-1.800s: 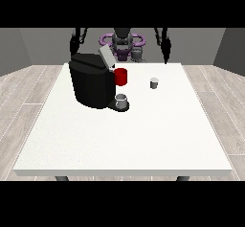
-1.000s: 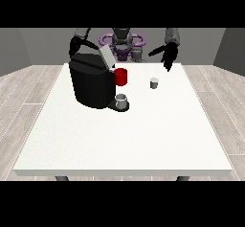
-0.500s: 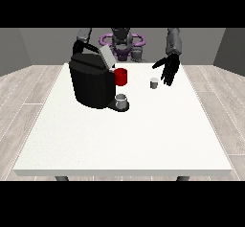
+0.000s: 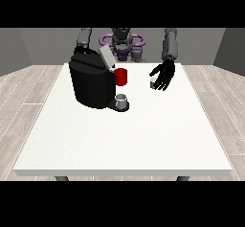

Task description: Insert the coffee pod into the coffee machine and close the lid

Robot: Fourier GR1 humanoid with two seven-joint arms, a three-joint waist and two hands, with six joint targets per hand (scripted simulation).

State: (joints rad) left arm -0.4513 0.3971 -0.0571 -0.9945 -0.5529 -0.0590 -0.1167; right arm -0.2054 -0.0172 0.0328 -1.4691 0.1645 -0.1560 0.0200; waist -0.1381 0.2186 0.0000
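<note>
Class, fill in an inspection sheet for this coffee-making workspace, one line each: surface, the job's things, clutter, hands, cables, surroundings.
Surface: white table, flat, with a wide bare stretch at the near side.
Job's things: black coffee machine at the table's far left, its lid tilted up and open above its red pod holder; small pale coffee pod on the table to the machine's right.
Clutter: small grey cup on the machine's base.
Hands: hand at the view's right by the pod, fingers spread, not closed on it; the other hand is hidden behind the machine.
Cables: nothing seen.
Surroundings: pale plank floor, grey walls.
</note>
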